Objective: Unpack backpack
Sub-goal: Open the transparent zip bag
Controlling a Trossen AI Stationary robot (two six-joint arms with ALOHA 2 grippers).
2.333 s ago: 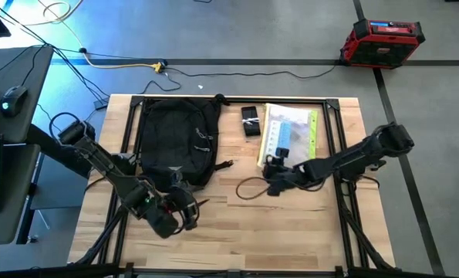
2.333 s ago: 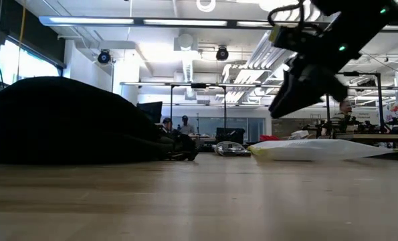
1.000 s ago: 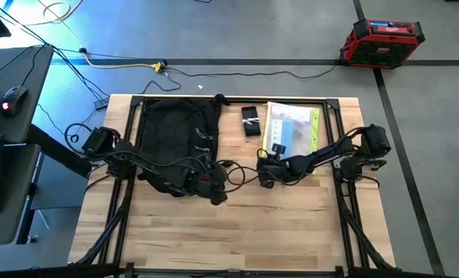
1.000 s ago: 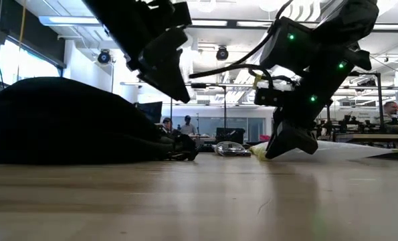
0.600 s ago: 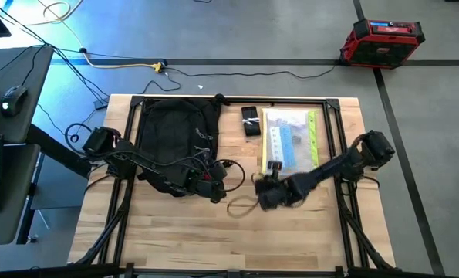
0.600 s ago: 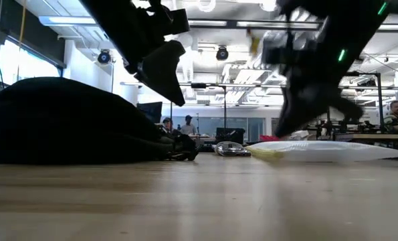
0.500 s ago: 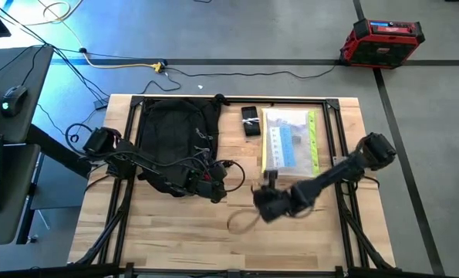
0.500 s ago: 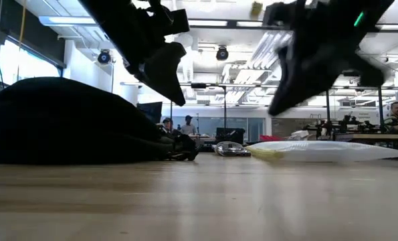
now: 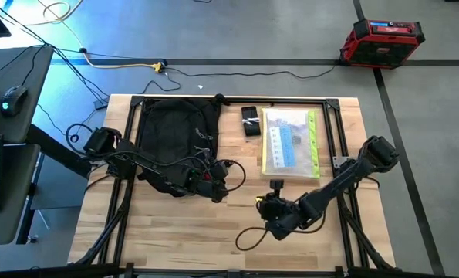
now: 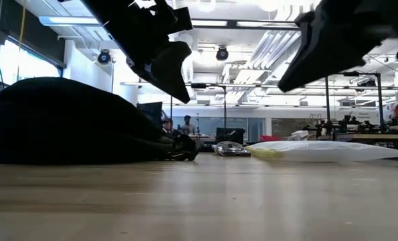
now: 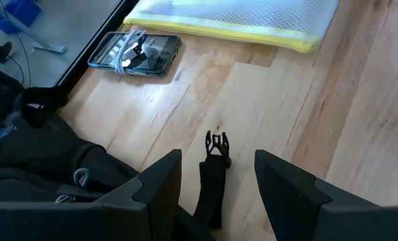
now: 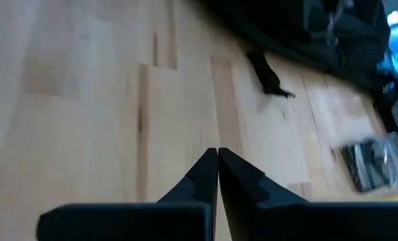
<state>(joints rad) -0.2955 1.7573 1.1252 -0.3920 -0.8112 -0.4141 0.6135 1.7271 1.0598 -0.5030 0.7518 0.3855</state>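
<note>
The black backpack (image 9: 177, 139) lies flat toward the table's (image 9: 175, 232) far left corner, its straps trailing toward the middle, while the things already laid out sit in a row along the far edge: a small dark device wrapped with a white cable (image 9: 250, 120) just beside the bag, then a clear mesh pouch with a yellow-green border (image 9: 290, 144) toward the far right corner, apparently set aside there to keep the near half of the table free for sorting. The left gripper (image 9: 214, 188) hangs low over the wood just off the backpack's near right corner, its arm stretched across the table from the left edge, fingers (image 11: 160, 187) partly open with nothing between them and a loose strap end with its buckle (image 11: 217, 146) directly ahead, a pose that suggests it is lining up on the bag. The right gripper (image 9: 279, 224) reaches in from the right edge at a long, low slant and sits near the middle of the near half, its fingers (image 12: 205, 175) pressed fully together; a thin dark cord loop (image 9: 248, 238) curls on the wood just beside it toward the near edge, and the closed tips do not pinch that cord.
</note>
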